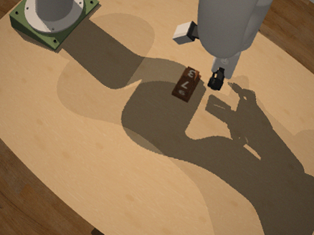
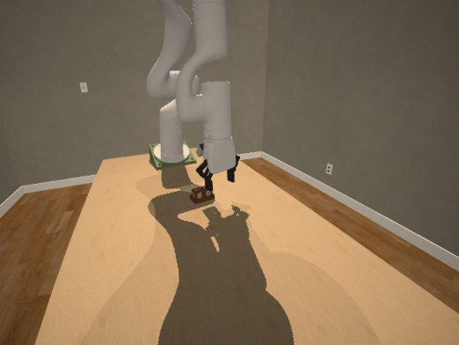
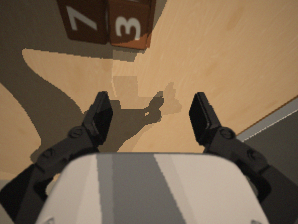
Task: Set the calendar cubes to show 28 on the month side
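- The gripper (image 3: 150, 117) is spread as wide as it goes and holds nothing; it hangs over bare surface (image 1: 71, 151), just right of the calendar in the top view.
- The calendar (image 1: 186, 84) stands near the middle of the surface, right of the arm's green base (image 1: 18, 23), partly in the arm's shadow.
- Two cubes sit side by side, touching: the 7 cube (image 3: 86, 21) and the 3 cube (image 3: 131, 24), digits on their upper faces. The tray under them is barely visible, so I cannot tell how deep they sit.
- In the top view the calendar's long axis runs nearly near-to-far, tilted slightly, with the 3 at the far end. The month side does not show clearly in any view, so the date currently read there cannot be told.
- Judged by look, the cubes are small, rigid wooden blocks: light, not fragile, with flat, smooth faces that could slip under a weak pinch.
- The best hold is probably one cube at a time, across two opposite free faces, not the faces where the cubes touch.
- The tray looks light too; a tight lift could drag or tip it.
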Robot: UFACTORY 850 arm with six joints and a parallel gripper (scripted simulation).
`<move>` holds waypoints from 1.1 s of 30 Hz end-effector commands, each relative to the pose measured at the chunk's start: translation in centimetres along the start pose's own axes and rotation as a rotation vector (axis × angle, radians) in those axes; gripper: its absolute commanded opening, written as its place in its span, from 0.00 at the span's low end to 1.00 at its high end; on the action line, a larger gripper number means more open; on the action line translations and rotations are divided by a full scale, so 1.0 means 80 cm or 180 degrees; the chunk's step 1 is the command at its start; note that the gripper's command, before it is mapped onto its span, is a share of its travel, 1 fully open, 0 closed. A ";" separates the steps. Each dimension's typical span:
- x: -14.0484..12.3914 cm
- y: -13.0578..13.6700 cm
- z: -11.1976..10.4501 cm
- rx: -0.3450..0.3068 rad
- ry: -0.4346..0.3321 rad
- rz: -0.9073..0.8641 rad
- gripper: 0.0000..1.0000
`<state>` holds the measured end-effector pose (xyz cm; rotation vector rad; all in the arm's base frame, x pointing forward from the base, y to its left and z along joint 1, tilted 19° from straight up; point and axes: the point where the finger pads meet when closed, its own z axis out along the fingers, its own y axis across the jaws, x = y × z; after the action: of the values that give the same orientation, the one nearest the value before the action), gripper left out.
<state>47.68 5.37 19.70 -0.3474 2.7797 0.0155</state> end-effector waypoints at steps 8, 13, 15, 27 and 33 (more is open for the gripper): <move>-0.004 0.008 0.001 0.0115 0.0030 0.0333 1.00; -0.006 0.011 0.001 0.0117 0.0020 0.0855 1.00; -0.007 0.013 0.001 0.0117 0.0019 0.0922 1.00; -0.011 0.023 0.003 0.0118 0.0016 0.1102 1.00; -0.013 0.026 0.003 0.0120 0.0006 0.1648 1.00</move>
<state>48.10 7.42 19.66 0.2006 2.8050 0.1172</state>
